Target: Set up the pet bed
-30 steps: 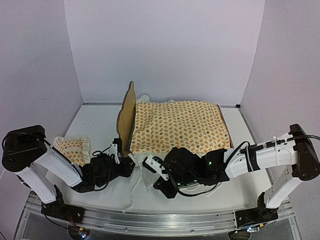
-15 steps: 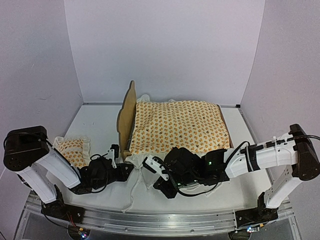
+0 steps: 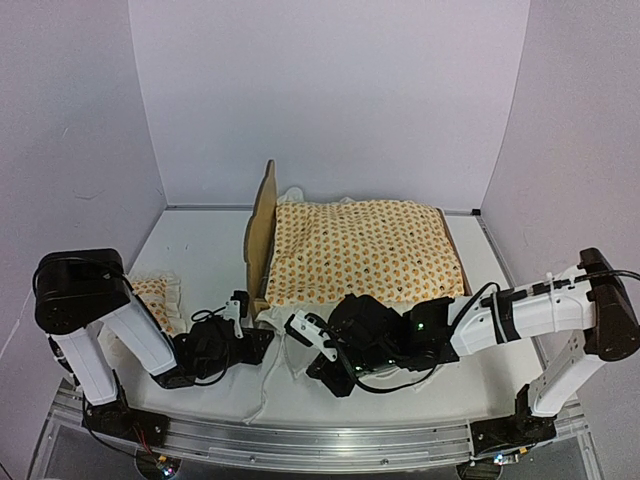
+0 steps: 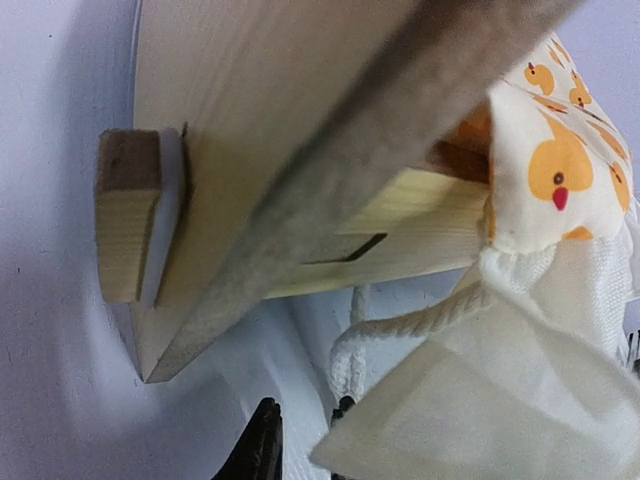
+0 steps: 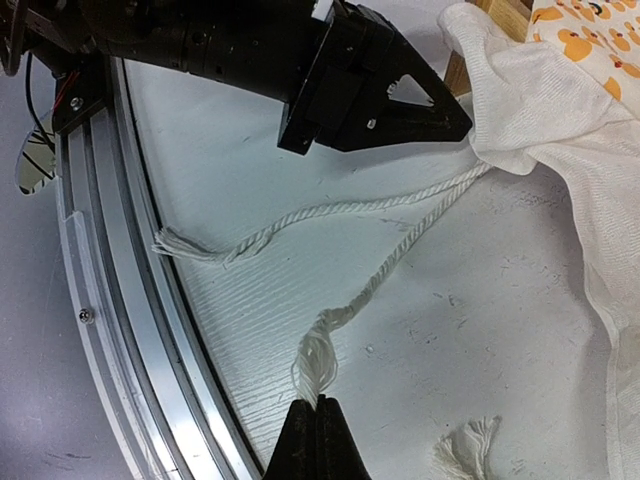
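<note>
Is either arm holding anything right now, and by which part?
The right end effector pinches the white twisted tie cord by its frayed end. Whether the left end effector grips anything cannot be told.

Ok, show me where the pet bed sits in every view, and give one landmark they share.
Top external: pet bed mid-table, upright wooden end on its left.
Left wrist: its plywood fills the upper left.
Right wrist: only a wood sliver, top right.
Shared landmark: the orange-print cover on it.
</note>
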`<act>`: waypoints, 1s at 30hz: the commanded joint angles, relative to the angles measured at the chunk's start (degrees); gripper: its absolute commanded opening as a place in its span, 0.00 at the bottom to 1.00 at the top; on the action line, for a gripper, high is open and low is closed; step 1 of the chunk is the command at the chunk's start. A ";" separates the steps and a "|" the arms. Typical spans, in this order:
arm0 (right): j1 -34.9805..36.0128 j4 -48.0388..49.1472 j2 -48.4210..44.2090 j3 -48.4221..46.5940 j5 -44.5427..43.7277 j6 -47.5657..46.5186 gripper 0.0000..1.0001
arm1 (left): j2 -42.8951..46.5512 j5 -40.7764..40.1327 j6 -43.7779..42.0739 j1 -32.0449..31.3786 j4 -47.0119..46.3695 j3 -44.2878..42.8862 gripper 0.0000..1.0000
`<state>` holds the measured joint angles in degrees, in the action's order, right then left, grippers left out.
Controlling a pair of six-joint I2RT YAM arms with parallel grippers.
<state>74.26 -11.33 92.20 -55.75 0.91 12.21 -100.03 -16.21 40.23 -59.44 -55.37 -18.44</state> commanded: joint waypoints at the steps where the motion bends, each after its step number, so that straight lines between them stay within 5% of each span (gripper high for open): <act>1: -0.24 1.93 -3.46 -1.39 0.11 -0.86 0.00 | -3.56 0.22 -3.97 0.11 -7.89 -3.18 0.19; 17: -0.24 1.23 -4.51 -1.62 -0.30 -1.78 0.00 | -12.98 -11.75 -4.96 -4.63 -34.28 2.48 0.23; 30: -0.22 1.74 -4.95 -1.33 0.08 -1.84 0.00 | -17.17 -12.84 -5.39 -4.32 -33.22 -2.30 0.26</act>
<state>74.26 -11.49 89.71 -55.77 0.84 10.85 -115.70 -26.22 34.37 -63.88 -86.61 -18.98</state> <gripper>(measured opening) 0.015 0.257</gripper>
